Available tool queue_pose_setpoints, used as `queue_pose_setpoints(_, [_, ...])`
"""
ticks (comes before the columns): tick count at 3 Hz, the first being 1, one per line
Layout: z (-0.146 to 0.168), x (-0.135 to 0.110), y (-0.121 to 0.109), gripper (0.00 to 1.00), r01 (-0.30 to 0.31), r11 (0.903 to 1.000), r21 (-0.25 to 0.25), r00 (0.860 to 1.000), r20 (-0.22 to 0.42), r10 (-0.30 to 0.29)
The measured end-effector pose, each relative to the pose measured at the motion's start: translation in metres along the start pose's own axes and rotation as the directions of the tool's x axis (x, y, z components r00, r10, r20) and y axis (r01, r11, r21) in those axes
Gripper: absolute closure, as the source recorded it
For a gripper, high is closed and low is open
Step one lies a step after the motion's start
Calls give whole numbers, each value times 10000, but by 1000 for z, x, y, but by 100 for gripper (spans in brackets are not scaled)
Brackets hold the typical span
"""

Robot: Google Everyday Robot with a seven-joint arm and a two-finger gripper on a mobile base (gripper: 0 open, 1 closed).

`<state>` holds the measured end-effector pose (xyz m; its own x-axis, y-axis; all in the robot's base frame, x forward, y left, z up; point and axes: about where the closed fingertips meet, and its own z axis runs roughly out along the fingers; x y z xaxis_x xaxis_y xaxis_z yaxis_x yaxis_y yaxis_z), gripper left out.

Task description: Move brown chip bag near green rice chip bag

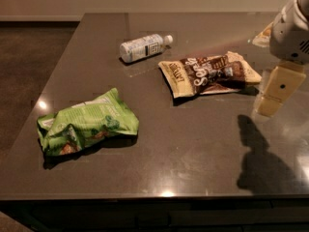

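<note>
The brown chip bag (207,74) lies flat on the dark table (193,158), right of centre, with tan ends, a dark brown middle and white lettering. The green rice chip bag (87,124) lies wrinkled at the front left, well apart from the brown bag. My gripper (274,92) hangs from the white arm at the right edge of the camera view. It is just right of the brown bag's right end and well above the table. It holds nothing that I can see.
A clear plastic water bottle (144,47) lies on its side behind the brown bag, to its left. A pale gripper finger shows partly behind the arm at the far right. The arm's shadow falls on the table's front right.
</note>
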<state>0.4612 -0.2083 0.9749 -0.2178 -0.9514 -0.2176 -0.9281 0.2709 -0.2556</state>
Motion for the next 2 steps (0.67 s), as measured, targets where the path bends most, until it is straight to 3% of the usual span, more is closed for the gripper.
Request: queue_pose_setpoints(2, [41,-22,-49,0,-191,9998,11,9994,290,190])
